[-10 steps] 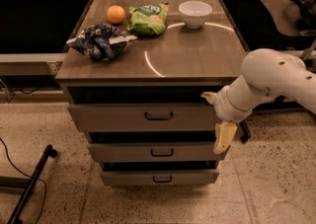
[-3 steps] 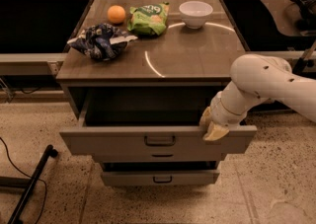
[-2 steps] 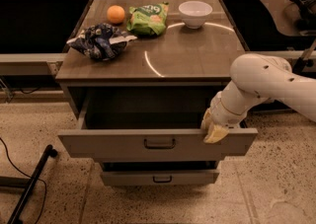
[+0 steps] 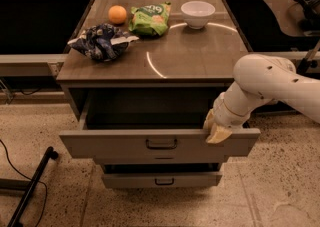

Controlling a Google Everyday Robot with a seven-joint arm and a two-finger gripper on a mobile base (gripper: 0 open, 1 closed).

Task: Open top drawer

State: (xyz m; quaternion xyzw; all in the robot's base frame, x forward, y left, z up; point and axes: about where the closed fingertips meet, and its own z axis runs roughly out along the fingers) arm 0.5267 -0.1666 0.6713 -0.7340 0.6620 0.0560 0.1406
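Observation:
The top drawer (image 4: 110, 144) is the wide grey-beige front with a small dark pull handle (image 4: 161, 144) at its centre. It stands pulled well out of the cabinet, and its dark inside (image 4: 150, 111) shows no contents. My gripper (image 4: 216, 128), with yellowish tips on a white arm (image 4: 270, 83), sits at the upper edge of the drawer front near its right end, reaching in from the right. A narrower lower drawer (image 4: 130, 180) is shut beneath. The middle drawer is mostly hidden under the open one.
On the cabinet top (image 4: 195, 58) lie an orange (image 4: 117, 14), a green snack bag (image 4: 150, 18), a white bowl (image 4: 197, 13) and a crumpled blue bag (image 4: 102, 41). A black stand leg (image 4: 30, 186) lies on the speckled floor at the left. Dark counters flank the cabinet.
The top drawer was shut 3.3 s ago and now stands pulled out toward the camera. My gripper moved from the cabinet's right side onto the drawer front's upper edge and came forward with it.

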